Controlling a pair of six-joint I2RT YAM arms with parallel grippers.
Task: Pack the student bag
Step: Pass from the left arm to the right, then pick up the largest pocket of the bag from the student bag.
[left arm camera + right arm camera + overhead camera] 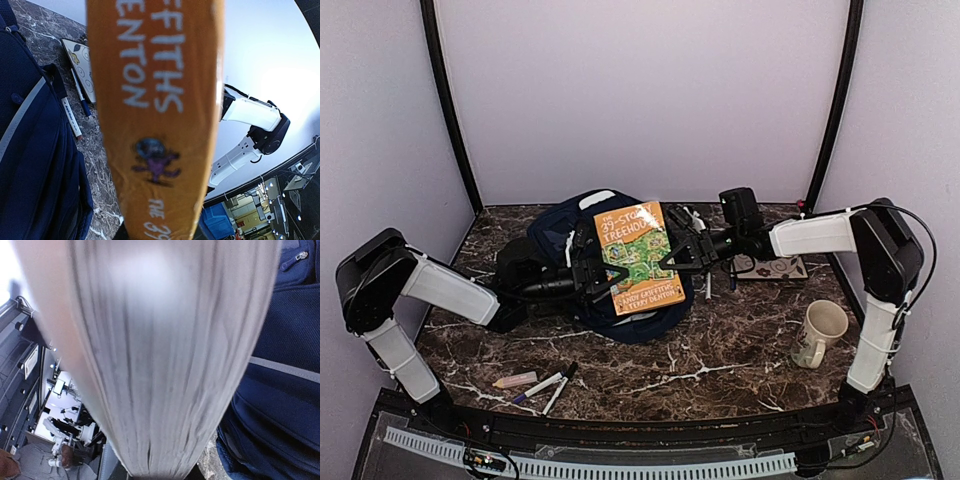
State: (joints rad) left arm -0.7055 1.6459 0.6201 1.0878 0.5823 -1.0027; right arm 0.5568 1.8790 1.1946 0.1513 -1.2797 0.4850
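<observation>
Student bag (560, 235) lies slumped at the back middle of the marble table (720, 360), directly under the book (638, 258), which the 2 arms hold between them above it, cover up and roughly level. The left gripper (592, 262) is clenched on the spine side: its wrist view is filled by the orange spine, with the navy fabric off to the side below. The right gripper (682, 250) sits at the opposite edge with the page block filling its wrist view, so its jaws straddle the pages, and they have pinched them. Holding the book from both sides likely keeps it from sagging or fanning open and allows it to be turned toward the bag's mouth, which the book hides in the top view. The rest waits on the table: 2 pens (545, 385) and a pale marker (515, 380) near the front left, a patterned card (775, 267) just beside the right arm, and a mug (820, 333) well apart at the right.
</observation>
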